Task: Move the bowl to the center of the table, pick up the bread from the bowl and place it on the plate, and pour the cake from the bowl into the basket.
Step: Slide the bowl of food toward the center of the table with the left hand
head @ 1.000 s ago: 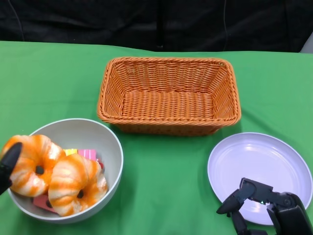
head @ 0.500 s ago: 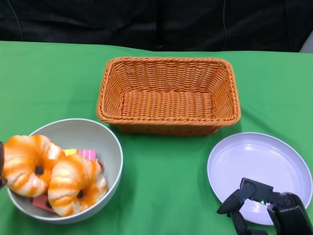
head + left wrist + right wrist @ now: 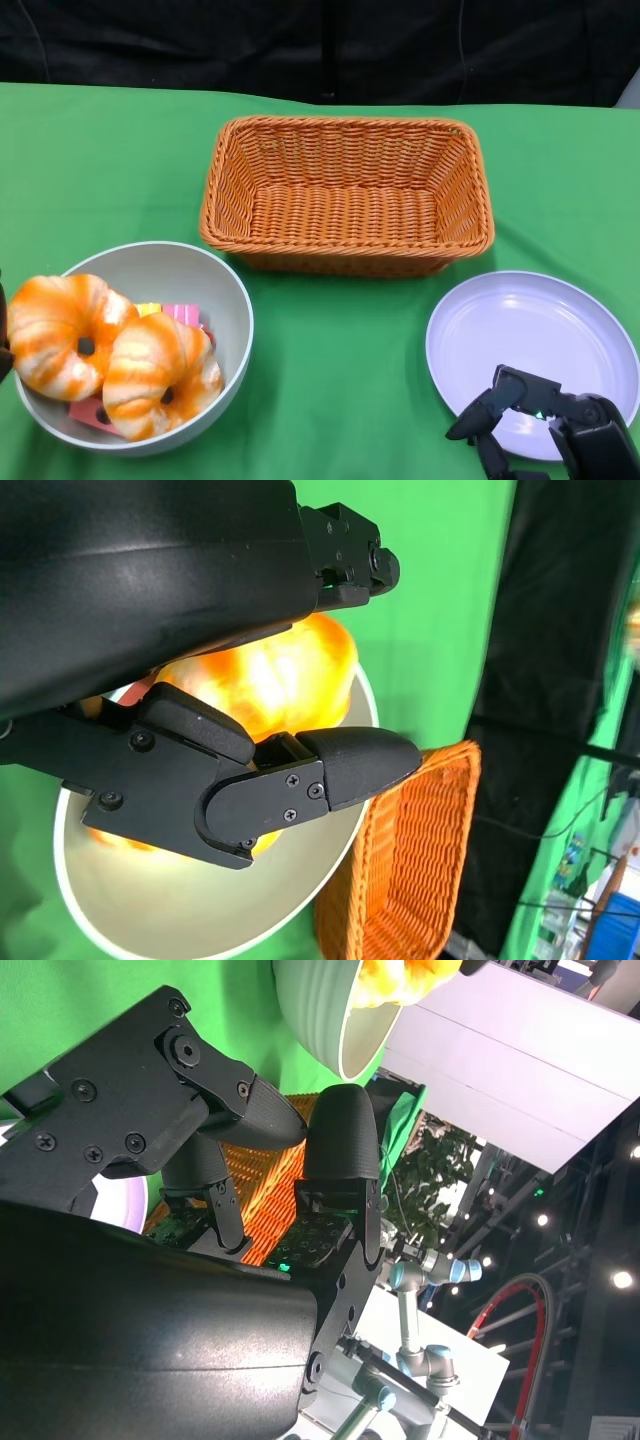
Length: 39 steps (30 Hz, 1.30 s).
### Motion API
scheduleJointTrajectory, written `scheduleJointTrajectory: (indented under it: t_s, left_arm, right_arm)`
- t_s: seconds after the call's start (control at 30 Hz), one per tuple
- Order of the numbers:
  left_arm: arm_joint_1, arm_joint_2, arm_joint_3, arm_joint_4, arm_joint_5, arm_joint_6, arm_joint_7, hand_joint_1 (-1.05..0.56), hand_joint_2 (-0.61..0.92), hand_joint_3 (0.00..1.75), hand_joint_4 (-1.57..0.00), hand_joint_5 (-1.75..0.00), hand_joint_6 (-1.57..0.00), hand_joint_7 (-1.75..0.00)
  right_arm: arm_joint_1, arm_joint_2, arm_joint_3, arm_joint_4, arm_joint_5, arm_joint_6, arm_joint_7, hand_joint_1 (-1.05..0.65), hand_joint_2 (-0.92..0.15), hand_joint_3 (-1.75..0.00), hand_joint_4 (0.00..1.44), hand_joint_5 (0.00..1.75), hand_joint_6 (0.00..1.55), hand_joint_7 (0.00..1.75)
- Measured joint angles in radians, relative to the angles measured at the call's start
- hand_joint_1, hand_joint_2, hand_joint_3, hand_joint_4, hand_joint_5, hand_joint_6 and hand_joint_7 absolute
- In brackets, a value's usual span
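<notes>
The pale grey bowl (image 3: 215, 275) stands at the table's near left and holds two orange glazed breads (image 3: 60, 335) (image 3: 160, 375) on top of pink and yellow cake pieces (image 3: 180, 315). Only a sliver of my left hand (image 3: 3, 340) shows at the picture's edge, beside the bowl. In the left wrist view my left hand (image 3: 200, 590) has its fingers apart, with a bread (image 3: 270, 680) and the bowl (image 3: 200, 920) seen between them. My right hand (image 3: 545, 430) hovers at the near rim of the white plate (image 3: 530, 340), fingers closed and holding nothing.
An orange wicker basket (image 3: 345, 195) with nothing in it stands at the middle back. Green cloth covers the table, and a black curtain hangs behind it. Bare cloth lies between the bowl and the plate.
My left hand's fingertip, which lay over the left bread a second ago, has drawn back to the left edge of the picture. The right hand has stayed put.
</notes>
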Motion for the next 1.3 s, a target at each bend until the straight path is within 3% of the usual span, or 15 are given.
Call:
scheduleJointTrajectory:
  t_s: [0.5,0.7,1.3]
  left_arm:
    - [-0.061,0.049,-0.042,0.083,-0.056,0.096,-0.082,-0.79,0.92,0.78,0.0,0.0,0.0,0.0]
    - [-0.06,0.037,-0.084,0.086,-0.056,0.139,-0.083,-0.81,0.92,0.76,0.0,0.0,0.0,0.0]
    - [-0.099,-0.037,-0.1,0.083,-0.137,0.262,-0.081,-0.83,0.92,0.79,0.0,0.0,0.0,0.0]
  right_arm:
    - [0.007,-0.001,0.001,-0.013,0.003,0.007,0.0,-0.37,-0.43,-1.23,0.7,1.55,0.8,1.19]
    - [0.008,-0.002,0.001,-0.014,0.003,0.008,0.001,-0.36,-0.44,-1.23,0.7,1.56,0.8,1.19]
    - [0.007,-0.002,0.002,-0.022,0.003,0.009,0.001,-0.35,-0.45,-1.18,0.68,1.51,0.77,1.15]
